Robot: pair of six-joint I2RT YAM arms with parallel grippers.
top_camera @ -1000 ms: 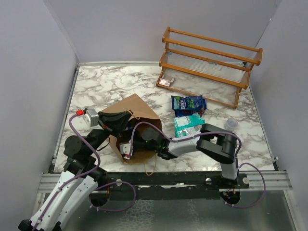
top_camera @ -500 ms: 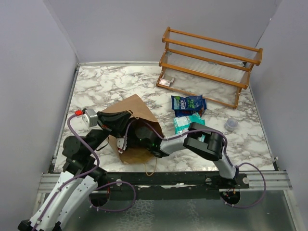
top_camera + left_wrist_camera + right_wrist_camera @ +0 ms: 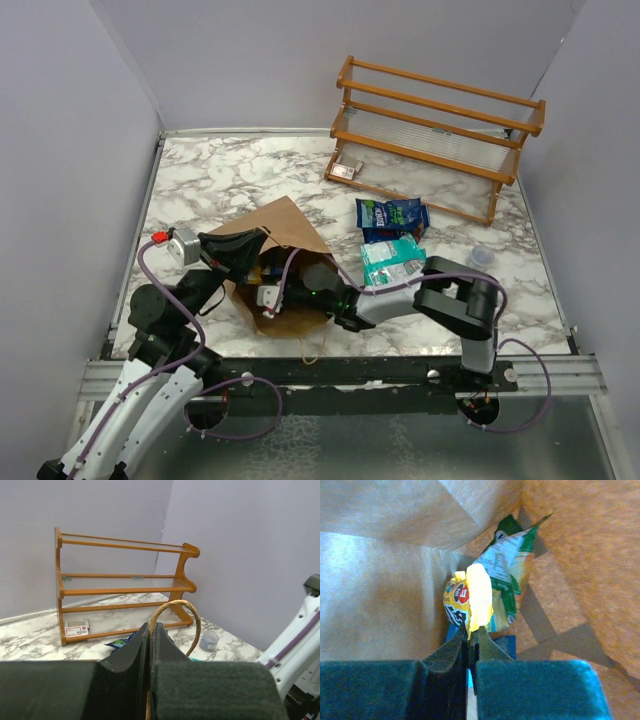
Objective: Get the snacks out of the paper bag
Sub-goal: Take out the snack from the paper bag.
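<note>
One bag (image 3: 285, 225) lies on its side on the marble table (image 3: 220, 180), left of centre, its mouth turned to the near right. Two arms are at it. The left gripper (image 3: 150, 627) has its fingers pressed together on the bag's loop handle (image 3: 175, 601), which arches up out of the grip. The right arm reaches in from the right, and the right gripper (image 3: 471, 630) is inside the bag, its fingers clamped on the edge of a yellow packet (image 3: 470, 597). Behind that one, deeper in, stands a green-and-orange packet (image 3: 507, 575). A blue surface (image 3: 505, 644) shows beneath the two; whether it is a third packet cannot be told. Packets counted inside: two certain. Packets counted outside: three, all flat on the table just right of the bag, a blue packet (image 3: 392, 215) farther off, a dark blue one partly under it, and a teal packet (image 3: 392, 262) nearer, touching or slightly overlapping. One wooden rack (image 3: 440, 130) with three levels stands at the far right. One small pale box (image 3: 347, 170) lies at its left foot. One clear cup (image 3: 481, 258) sits right of the teal packet, apart from it.
</note>
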